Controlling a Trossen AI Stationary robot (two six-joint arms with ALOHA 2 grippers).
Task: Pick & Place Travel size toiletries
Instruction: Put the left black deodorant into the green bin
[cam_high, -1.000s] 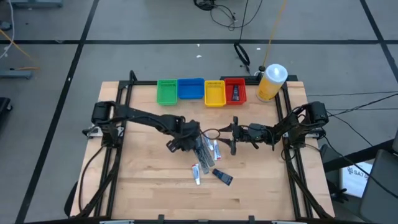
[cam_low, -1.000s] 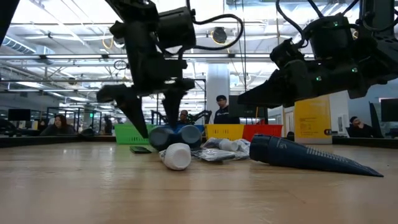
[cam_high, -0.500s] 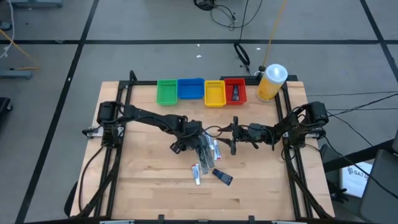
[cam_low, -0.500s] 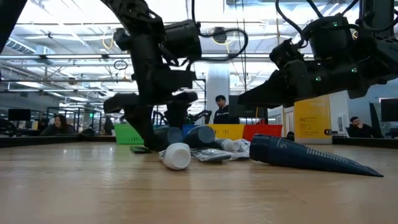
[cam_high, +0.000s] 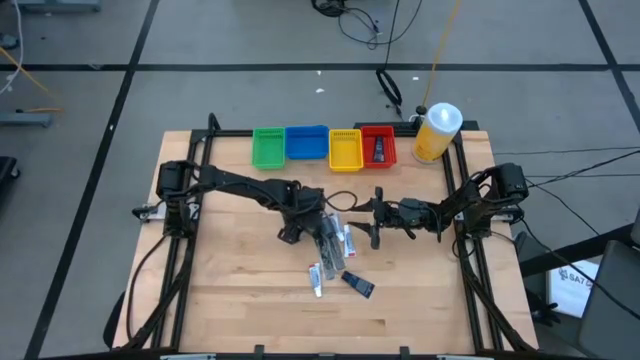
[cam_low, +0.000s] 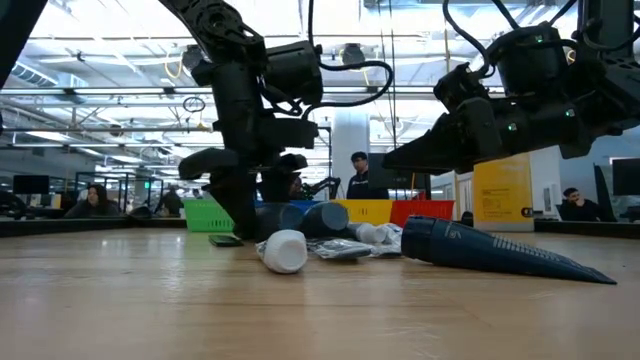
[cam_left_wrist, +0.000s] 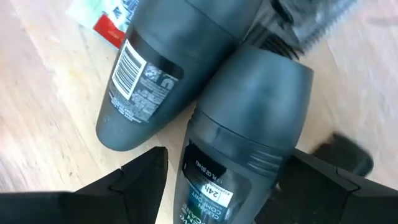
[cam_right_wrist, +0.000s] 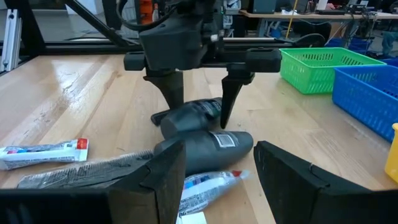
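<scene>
the left gripper (cam_right_wrist: 198, 93) has come down and a little forward since a second ago: before, it hung beside the pile, and now its spread fingers (cam_left_wrist: 134, 177) stand on both sides of a dark bottle (cam_left_wrist: 239, 149), with the tips close to the table (cam_high: 230, 290). the jaws are released and not yet touching the bottle, as far as i can see. i judge that the reaching is almost finished and the next step is to clench on this bottle, so no item of this pile is picked yet.

the right gripper (cam_high: 377, 222) waits just beyond the pile on the other side, with its jaws half spread and holding nothing. it has not moved.

the travel size toiletries (cam_high: 335, 250) lie directly under and in front of the left gripper. a second dark bottle (cam_left_wrist: 155, 68) lies touching the first one, side by side. both are smooth matte grey plastic, round, with a domed end and a printed label with a barcode. a flat crinkled silver sachet (cam_right_wrist: 81, 169) and a white tube (cam_right_wrist: 43, 151) with a red end lie near them. a dark blue cone-shaped tube (cam_low: 495, 250) and a white cap (cam_low: 284, 250) lie farther from the left gripper. the table is pale wood with a slight shine.

the round bottles may roll or slip when squeezed.
</scene>
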